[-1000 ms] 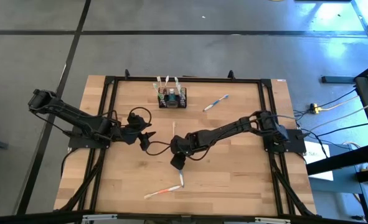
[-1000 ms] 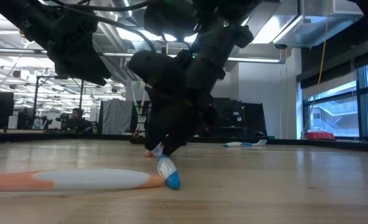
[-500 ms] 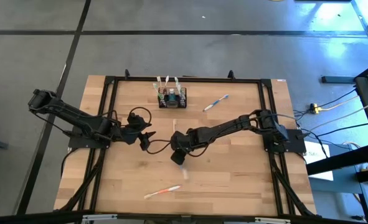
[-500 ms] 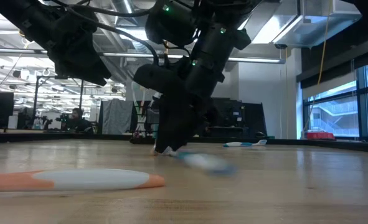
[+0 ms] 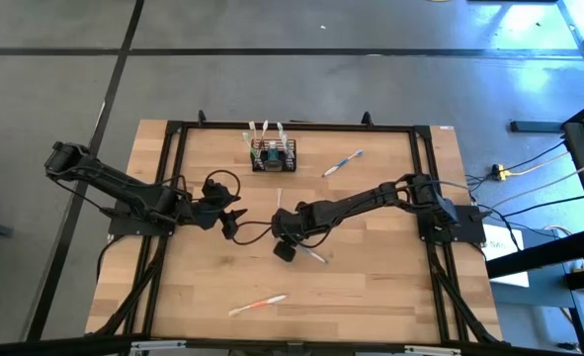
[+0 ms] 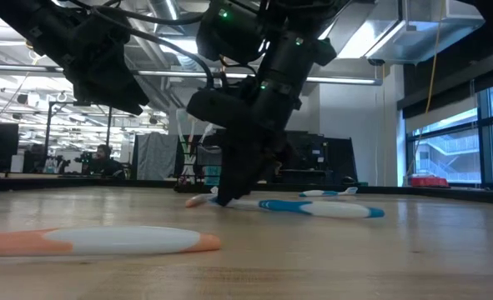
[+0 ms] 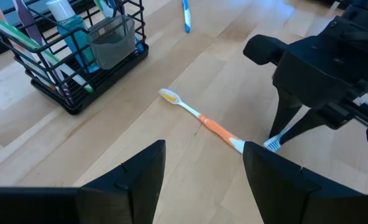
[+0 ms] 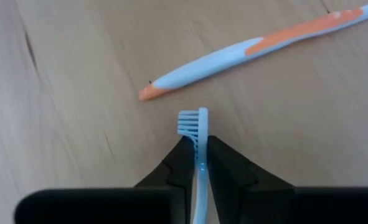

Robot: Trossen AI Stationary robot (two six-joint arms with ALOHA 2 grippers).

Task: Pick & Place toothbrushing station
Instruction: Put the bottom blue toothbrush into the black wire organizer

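The toothbrushing station [image 5: 273, 155], a black wire basket holding brushes and a teal tube, stands at the table's far middle; the left wrist view shows the station [image 7: 84, 56] too. My right gripper [image 5: 285, 249] is down at the table's middle, shut on a blue toothbrush [image 5: 314, 257] whose handle [image 6: 321, 207] lies toward the right. My left gripper [image 5: 234, 225] hovers open just left of it, holding nothing. An orange toothbrush [image 7: 202, 121] lies between the station and my right gripper. My right gripper pinches the blue toothbrush's neck [image 8: 200, 155] between its two fingertips, just behind the bristled head [image 8: 192, 122]. The fingers come steeply from above and stand across the brush. The brush lies about level, its handle [image 6: 321, 207] on the table.
An orange-and-white toothbrush [image 5: 257, 304] lies near the front edge and fills the low view's left foreground. Another blue toothbrush [image 5: 342, 163] lies right of the station. A black frame [image 5: 420, 198] runs around the tabletop.
My right gripper has shut on the blue toothbrush's neck. The brush has turned about on the table: its handle, which pointed toward the near edge beside the front orange brush, has swung round toward the right, while the head end stayed at the gripper.
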